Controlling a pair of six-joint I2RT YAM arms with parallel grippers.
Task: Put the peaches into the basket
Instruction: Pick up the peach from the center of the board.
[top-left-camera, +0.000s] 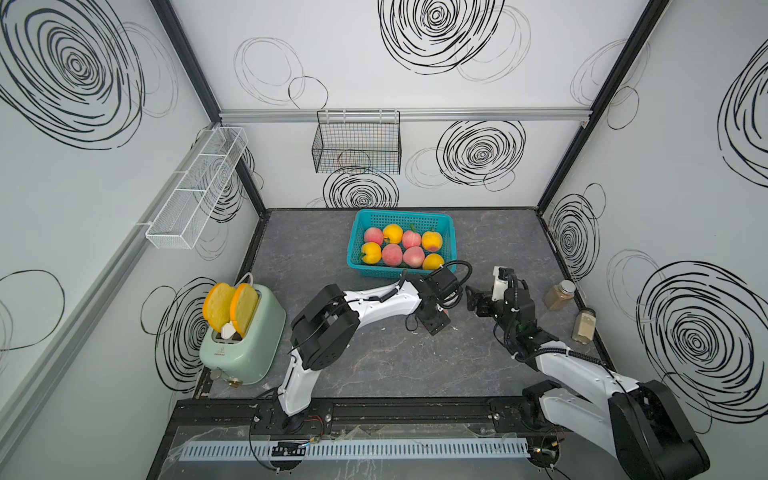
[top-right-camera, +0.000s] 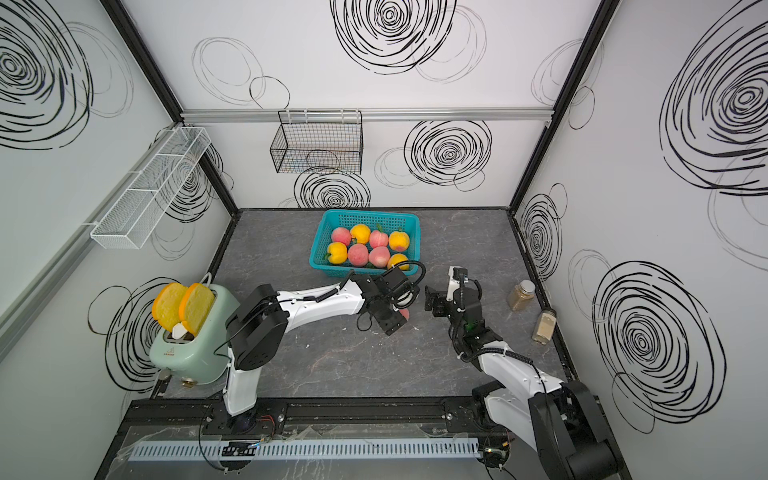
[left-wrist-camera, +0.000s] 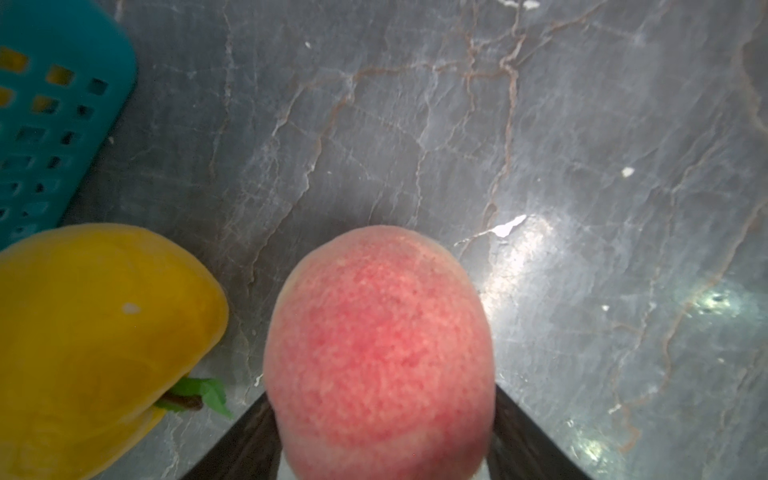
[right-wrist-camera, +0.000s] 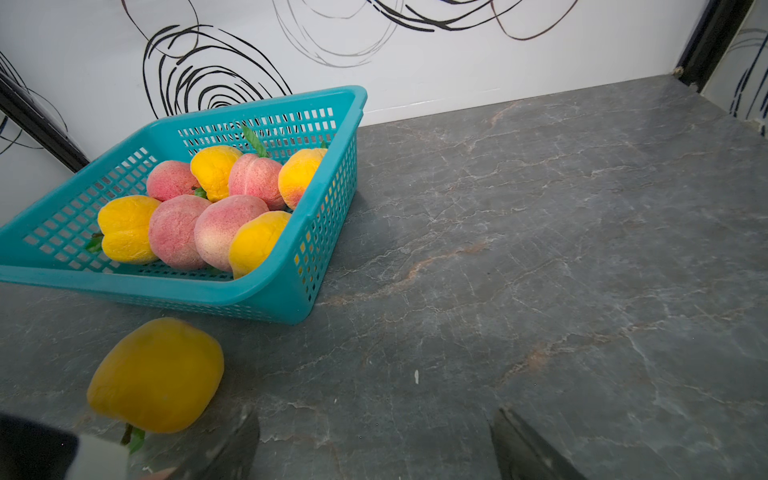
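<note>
Pink peach (left-wrist-camera: 378, 349) fills the lower middle of the left wrist view, left gripper (left-wrist-camera: 381, 395) jaws flanking it, can't tell if they're squeezing yet. Looks light and squishy, so I'd pinch its fat middle. Yellow peach (left-wrist-camera: 95, 332) lower left beside the basket (left-wrist-camera: 50, 124), eight peaches (top-left-camera: 391, 254) inside. Right gripper (right-wrist-camera: 374, 415) gapes empty. Glossy grey marble table (left-wrist-camera: 540, 124), scribble-swirl walls (top-left-camera: 332, 41)

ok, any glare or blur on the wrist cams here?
Left wrist: pink peach and yellow peach soft, too near the lens; glare patches on the tabletop. Right wrist: basket sharp, yellow peach slightly smeared. In both top views: even light, no strong glare.
</note>
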